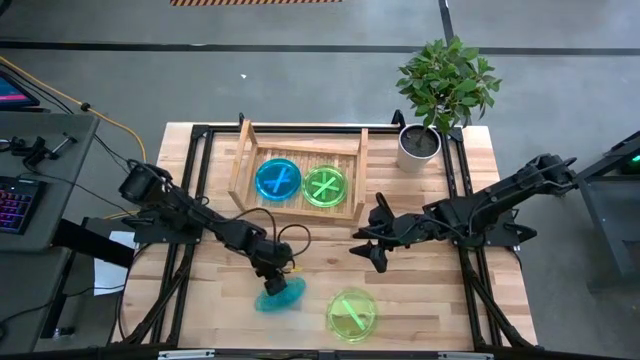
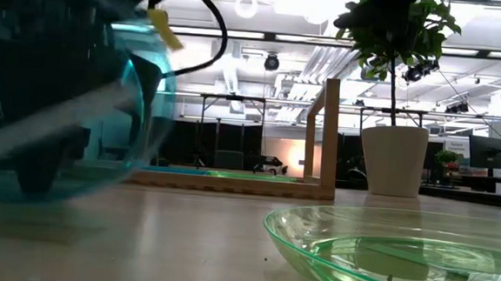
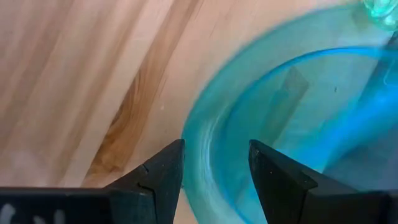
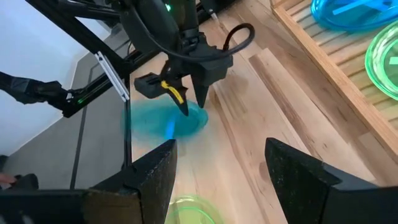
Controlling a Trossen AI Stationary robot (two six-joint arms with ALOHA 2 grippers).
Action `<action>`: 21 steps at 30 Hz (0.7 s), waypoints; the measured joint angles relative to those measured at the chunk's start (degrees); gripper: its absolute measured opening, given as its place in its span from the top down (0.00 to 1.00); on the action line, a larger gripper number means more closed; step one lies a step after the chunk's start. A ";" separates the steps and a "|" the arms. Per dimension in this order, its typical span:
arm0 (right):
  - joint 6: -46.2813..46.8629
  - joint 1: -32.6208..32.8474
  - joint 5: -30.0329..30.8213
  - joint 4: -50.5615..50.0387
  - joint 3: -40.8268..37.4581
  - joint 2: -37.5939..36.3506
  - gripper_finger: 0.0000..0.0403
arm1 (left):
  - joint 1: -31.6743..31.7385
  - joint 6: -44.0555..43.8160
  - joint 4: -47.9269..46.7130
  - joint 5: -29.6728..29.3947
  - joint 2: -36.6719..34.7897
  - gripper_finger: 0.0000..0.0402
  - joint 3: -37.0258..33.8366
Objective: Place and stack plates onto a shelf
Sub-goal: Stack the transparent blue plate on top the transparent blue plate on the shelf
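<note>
A cyan plate (image 1: 280, 296) stands steeply tilted under my left gripper (image 1: 277, 274), near the table's near edge. It fills the left of the low view as the cyan plate (image 2: 61, 103). My left gripper (image 3: 214, 168) is open around its rim. A green plate (image 1: 352, 312) lies flat on the table to its right. The wooden shelf (image 1: 240, 160) holds a stack of cyan plates (image 1: 278, 180) and a stack of green plates (image 1: 325, 186), flat and side by side on its slats. My right gripper (image 1: 372, 250) hovers open right of centre, touching nothing. My left gripper has the cyan plate's rim between its open fingers, with one finger inside the dish and one outside. The fingers (image 4: 186, 102) come from above, pointing down. The plate is below them, tipped nearly on edge. Whether its lower edge (image 2: 47, 196) touches the table, I cannot tell.
A potted plant (image 1: 440, 90) stands at the far right corner, beside the shelf's right rail (image 1: 362, 165). The tilted cyan plate and the flat green plate are between the shelf and the near edge. A desk with a keyboard (image 1: 15, 205) sits off the table's left side.
</note>
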 joint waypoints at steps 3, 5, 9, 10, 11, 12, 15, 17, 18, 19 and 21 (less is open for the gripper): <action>0.08 0.00 0.00 -0.05 0.01 0.00 0.43 | 0.00 0.01 0.23 0.10 0.88 0.57 0.14; 0.07 -0.02 0.00 -0.05 0.01 0.00 0.43 | -0.15 0.04 0.26 0.02 1.15 0.57 0.20; -0.35 -0.03 0.00 -0.08 0.01 0.00 0.43 | -0.23 0.01 0.22 -0.97 1.26 0.57 0.20; -0.36 -0.04 0.00 -0.09 0.01 0.00 0.43 | -0.25 0.04 0.22 -1.28 1.26 0.57 0.20; -0.36 -0.04 0.02 -0.09 0.01 0.00 0.43 | -0.26 0.26 0.21 -1.45 1.27 0.57 0.20; -0.36 -0.04 0.01 -0.10 0.01 0.00 0.43 | -0.26 0.52 0.21 -1.46 1.30 0.57 0.20; -0.36 -0.04 0.02 -0.10 0.01 0.02 0.43 | -0.26 1.45 0.19 -1.62 1.32 0.57 0.14; -0.36 -0.04 0.02 -0.10 0.01 0.02 0.43 | -0.26 1.54 0.19 -1.68 1.35 0.57 0.13; -0.36 -0.04 0.02 -0.10 0.01 0.01 0.43 | -0.26 1.58 0.19 -1.70 1.35 0.57 0.13; -0.36 -0.04 0.02 -0.10 0.01 0.02 0.43 | -0.26 1.77 0.19 -1.72 1.35 0.57 0.13; -0.36 -0.04 0.06 -0.11 0.01 0.01 0.43 | -0.26 2.00 0.19 -1.82 1.37 0.57 0.11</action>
